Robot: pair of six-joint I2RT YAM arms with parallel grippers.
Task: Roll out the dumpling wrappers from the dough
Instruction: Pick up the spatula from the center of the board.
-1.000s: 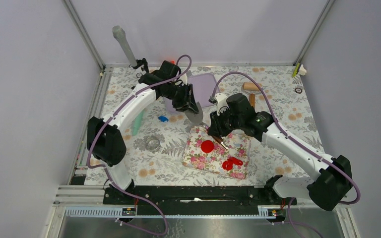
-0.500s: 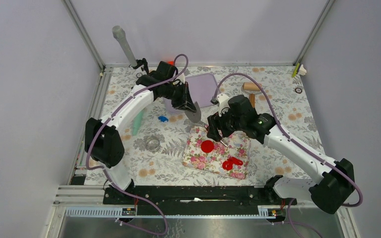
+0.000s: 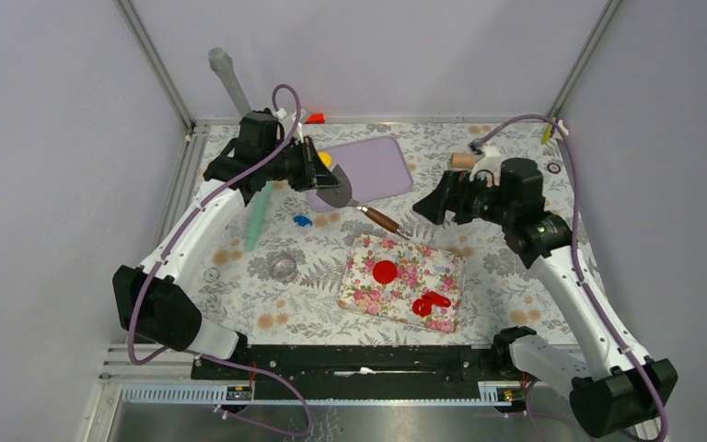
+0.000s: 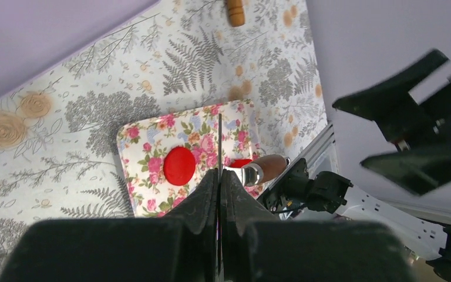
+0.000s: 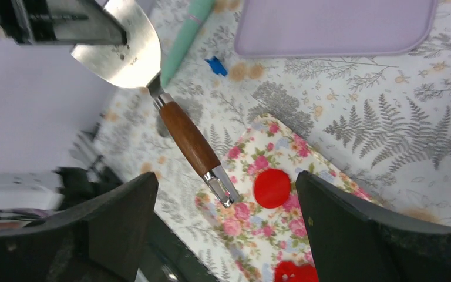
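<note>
Got the spatula (image 3: 382, 219) pinched by its blade in the left gripper (image 3: 318, 172), handle aimed lower right at the wrapper (image 3: 385, 272) mid-frame, with the wide-open right gripper (image 3: 433, 204) closer.

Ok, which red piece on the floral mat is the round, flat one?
The red disc near the middle of the mat: a smooth, flat circle. The other red clay, by its near edge, is ragged scraps.
</note>
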